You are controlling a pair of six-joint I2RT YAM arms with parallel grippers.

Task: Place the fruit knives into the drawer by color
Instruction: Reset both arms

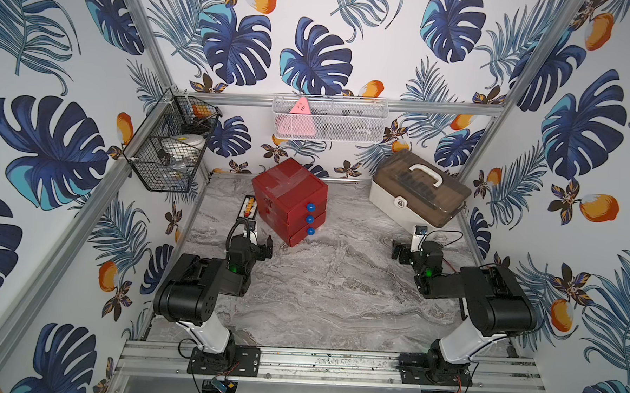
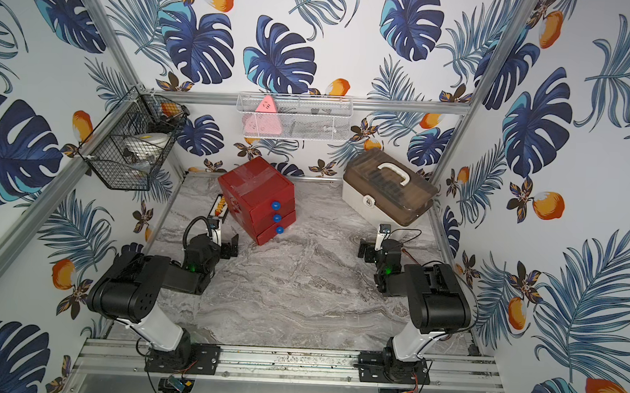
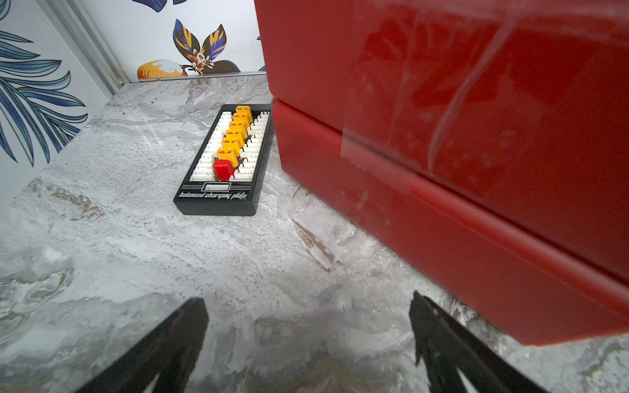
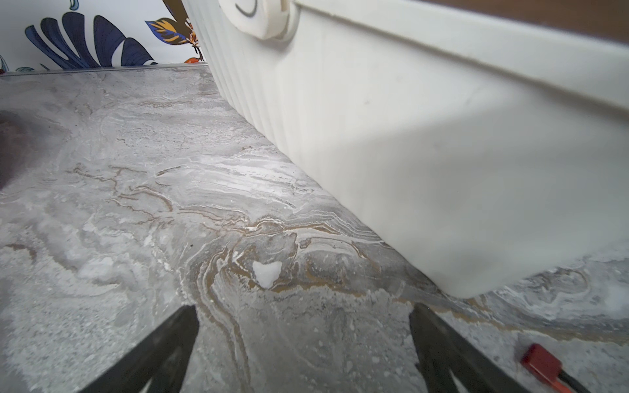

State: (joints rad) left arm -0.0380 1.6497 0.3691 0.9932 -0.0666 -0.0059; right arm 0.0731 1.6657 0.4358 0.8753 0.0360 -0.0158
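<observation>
Fruit knives: none found in any view. The counter (image 1: 338, 289) shows no pink, teal or green blade, so sorting by colour cannot be judged begun. They may lie inside the beige case (image 1: 419, 194), but its brown lid is too murky to confirm the contents.

Drawer chest (image 1: 288, 198): it stands at the back of the counter, left of centre. It is turned so its three blue knobs (image 1: 310, 219) face the open middle, which I judge suits a pull from either arm. All three drawers are shut. Clear tape crosses its top and side, probably to hold the stacked units together.

Left arm (image 1: 192, 290): folded low, its jaws spread wide and empty. They hang over bare counter just beside the chest's plain side, not its knobs. The fingers (image 3: 177, 340) have nothing between them. A black charging plate (image 3: 224, 163) lies close against that same side and is no part of the task.

Right arm (image 1: 498, 304): likewise folded, jaws spread and empty, near the lower corner of the case. A small red plug (image 4: 541, 362) lies beside one finger.

Assessment: both arms sit in a rest posture flanking the work area. The first need is to locate the knives, then open a drawer.
</observation>
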